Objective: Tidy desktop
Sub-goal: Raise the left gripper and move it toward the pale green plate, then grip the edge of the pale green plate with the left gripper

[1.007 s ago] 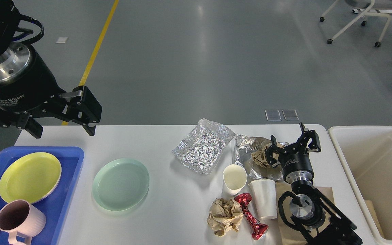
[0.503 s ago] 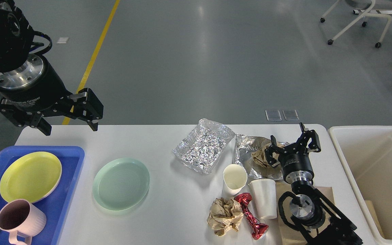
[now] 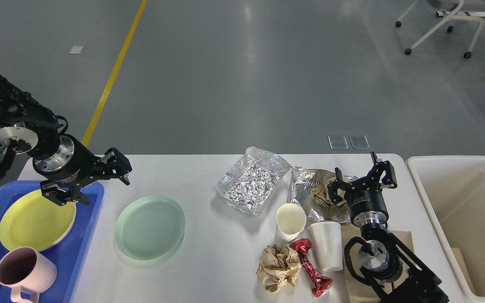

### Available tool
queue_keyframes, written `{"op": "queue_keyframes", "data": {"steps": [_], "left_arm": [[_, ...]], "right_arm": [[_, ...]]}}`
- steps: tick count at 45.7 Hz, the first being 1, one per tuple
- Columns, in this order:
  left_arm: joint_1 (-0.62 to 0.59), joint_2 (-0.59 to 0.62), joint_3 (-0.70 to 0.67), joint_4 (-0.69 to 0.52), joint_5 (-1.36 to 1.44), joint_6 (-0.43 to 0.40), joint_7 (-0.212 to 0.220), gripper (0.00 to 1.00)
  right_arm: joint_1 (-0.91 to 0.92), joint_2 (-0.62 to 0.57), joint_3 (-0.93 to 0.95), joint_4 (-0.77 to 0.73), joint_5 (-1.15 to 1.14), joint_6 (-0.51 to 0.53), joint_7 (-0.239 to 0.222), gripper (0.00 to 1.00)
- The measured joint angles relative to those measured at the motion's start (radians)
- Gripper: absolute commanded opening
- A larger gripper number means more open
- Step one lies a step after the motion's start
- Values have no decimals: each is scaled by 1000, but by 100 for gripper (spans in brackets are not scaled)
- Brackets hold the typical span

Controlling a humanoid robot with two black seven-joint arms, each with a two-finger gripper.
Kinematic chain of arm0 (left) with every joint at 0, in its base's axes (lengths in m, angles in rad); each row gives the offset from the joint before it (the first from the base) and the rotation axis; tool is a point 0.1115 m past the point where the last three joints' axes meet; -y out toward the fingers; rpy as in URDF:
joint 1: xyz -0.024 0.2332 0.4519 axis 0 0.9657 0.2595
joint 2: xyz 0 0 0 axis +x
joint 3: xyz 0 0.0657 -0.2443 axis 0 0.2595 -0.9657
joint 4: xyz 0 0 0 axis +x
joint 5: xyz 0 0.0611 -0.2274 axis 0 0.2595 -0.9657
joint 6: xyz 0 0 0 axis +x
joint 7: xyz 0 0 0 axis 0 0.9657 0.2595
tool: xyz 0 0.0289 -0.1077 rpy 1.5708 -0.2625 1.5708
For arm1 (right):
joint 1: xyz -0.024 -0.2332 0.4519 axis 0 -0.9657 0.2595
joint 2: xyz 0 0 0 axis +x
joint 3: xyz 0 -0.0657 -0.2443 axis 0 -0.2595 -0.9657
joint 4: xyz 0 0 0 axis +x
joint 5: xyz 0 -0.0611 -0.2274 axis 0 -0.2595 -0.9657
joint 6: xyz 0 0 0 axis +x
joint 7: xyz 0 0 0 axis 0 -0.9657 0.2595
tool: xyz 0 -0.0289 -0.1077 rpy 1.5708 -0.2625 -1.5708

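White worktop, broad, rigid and fixed in place: nothing to lift, only to clear. Left of the green plate, left claw spread wide and empty by the blue tray; probably light, stiff and slick, best pinched at its rim. Right of the plate, right claw wide over crumpled foil; open room between plate and foil pan.

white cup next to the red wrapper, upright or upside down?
Neither: the white cup lies on its side, unlike the paper cup beside it, whose open mouth shows.
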Motion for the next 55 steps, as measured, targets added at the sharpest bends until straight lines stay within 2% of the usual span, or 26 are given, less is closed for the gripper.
{"op": "queue_keyframes", "data": {"steps": [12, 17, 22, 39, 55], "left_arm": [[254, 9, -95, 40, -212, 285, 4, 93], [344, 4, -160, 67, -251, 360, 8, 96], [401, -4, -186, 94, -247, 369, 9, 96], [453, -20, -176, 121, -230, 369, -5, 96], [574, -49, -188, 222, -231, 381, -4, 96]], "right_arm": [[0, 0, 0, 0, 0, 0, 0, 100], [0, 0, 0, 0, 0, 0, 0, 100], [0, 0, 0, 0, 0, 0, 0, 100], [1, 0, 0, 0, -1, 0, 0, 100], [0, 0, 0, 0, 0, 0, 0, 100]]}}
